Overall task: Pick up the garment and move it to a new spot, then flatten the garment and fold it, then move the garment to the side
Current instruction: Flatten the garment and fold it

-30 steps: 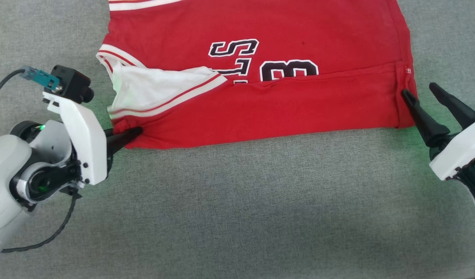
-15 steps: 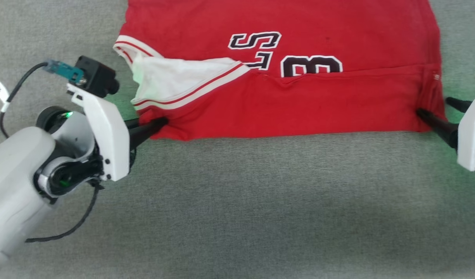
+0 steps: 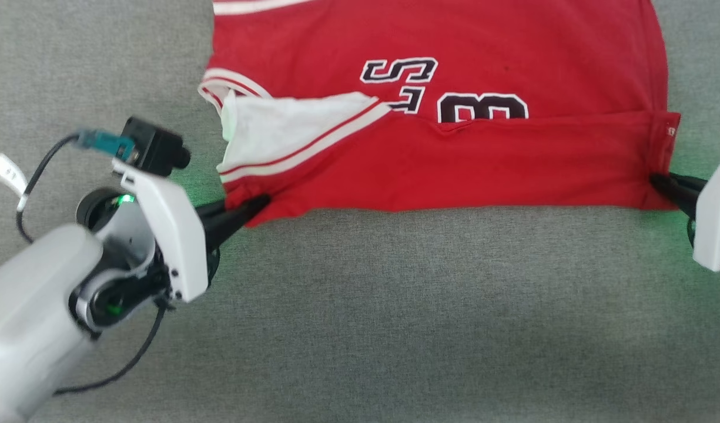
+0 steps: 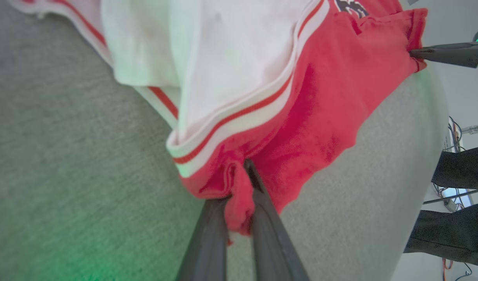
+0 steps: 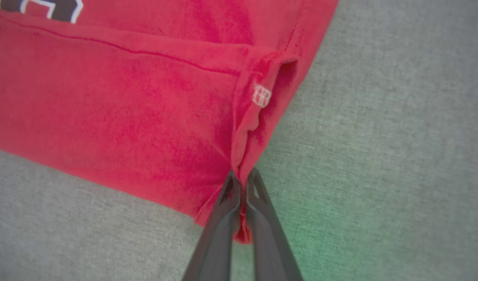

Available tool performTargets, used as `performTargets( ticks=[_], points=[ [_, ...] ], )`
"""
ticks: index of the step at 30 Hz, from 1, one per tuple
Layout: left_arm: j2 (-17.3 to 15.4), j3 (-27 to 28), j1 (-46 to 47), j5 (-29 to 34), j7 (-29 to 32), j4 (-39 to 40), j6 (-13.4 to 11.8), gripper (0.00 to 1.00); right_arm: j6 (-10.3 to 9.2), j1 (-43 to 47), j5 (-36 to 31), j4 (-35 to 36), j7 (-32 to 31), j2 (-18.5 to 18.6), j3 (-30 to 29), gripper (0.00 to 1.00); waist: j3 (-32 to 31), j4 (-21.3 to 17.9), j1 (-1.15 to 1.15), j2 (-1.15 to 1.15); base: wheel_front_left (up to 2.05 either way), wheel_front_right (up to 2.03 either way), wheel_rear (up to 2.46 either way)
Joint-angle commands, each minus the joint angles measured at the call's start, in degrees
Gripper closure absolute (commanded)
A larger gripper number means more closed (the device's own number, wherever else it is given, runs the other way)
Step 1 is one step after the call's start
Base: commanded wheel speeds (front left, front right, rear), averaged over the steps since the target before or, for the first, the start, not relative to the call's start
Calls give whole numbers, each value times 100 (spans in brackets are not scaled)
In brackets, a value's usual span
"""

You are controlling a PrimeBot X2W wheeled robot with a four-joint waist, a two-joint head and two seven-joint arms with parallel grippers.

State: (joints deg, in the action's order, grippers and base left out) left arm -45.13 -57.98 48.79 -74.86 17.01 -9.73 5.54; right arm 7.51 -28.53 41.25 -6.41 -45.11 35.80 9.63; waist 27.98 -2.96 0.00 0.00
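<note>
i am gripping the garment [image 3: 483, 170] along its near edge: left gripper [image 3: 251, 210] and right gripper [image 3: 659, 183] both clenching corners, long axis running left-right, body lying farther.

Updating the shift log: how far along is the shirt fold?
Done: the garment lies flat on the grey cloth, near edge folded over the print. In hand: left gripper and right gripper each pinch a near corner. Left: more folds, then moving it aside.

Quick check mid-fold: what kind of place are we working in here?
Most likely an indoor lab or test room: the garment lies on a grey cloth-covered table, with loose cables and what look like a person's dark-trousered legs beyond its edge.
</note>
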Motion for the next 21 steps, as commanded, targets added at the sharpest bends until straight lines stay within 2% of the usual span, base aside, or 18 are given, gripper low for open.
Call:
performTargets(
  ticks=[1,6,14,20,21],
  points=[
    [-71,-16,-182,-43,-48,73,10,100,-3,146,-49,-34,28,40,-27,100,-83,6,0,0,0,0,0],
    [-432,27,-592,-159,-290,664,-102,100,-3,534,-54,205,-62,185,-89,100,-275,57,0,0,0,0,0],
    [-1009,-66,-1306,-213,-520,1786,-491,100,-3,1399,36,893,-319,366,-338,100,-366,121,0,0,0,0,0],
    [-1182,-111,-1657,-244,-698,2298,-720,100,-3,1807,-43,1251,-340,328,-624,100,-338,93,0,0,0,0,0],
    [-1170,-97,-1659,-230,-749,2295,-745,100,-3,1796,-92,1270,-238,289,-690,95,-340,87,0,0,0,0,0]
  ],
)
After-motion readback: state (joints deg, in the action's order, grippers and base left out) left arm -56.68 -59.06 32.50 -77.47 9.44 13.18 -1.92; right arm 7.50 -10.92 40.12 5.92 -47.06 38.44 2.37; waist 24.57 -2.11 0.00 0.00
